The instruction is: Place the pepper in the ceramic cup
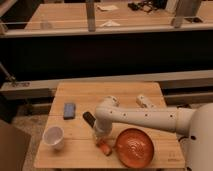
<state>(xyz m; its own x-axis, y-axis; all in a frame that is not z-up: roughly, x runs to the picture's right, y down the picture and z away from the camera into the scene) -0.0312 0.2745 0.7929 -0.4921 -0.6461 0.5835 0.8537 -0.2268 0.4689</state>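
Observation:
The pepper [104, 148] is a small orange-red piece lying on the wooden table [115, 92] near its front edge, just left of the orange bowl. My gripper [100, 140] reaches down from the white arm [140, 119] and sits right over the pepper's upper end, hiding part of it. The ceramic cup [53, 137] is a plain white cup standing upright at the table's front left, well apart from the gripper.
A wide orange-red ribbed bowl [135, 147] sits at the front right, close to the pepper. A blue flat object [69, 110] lies at the left, a white object [145, 101] at the back right. A dark railing and counters stand behind the table.

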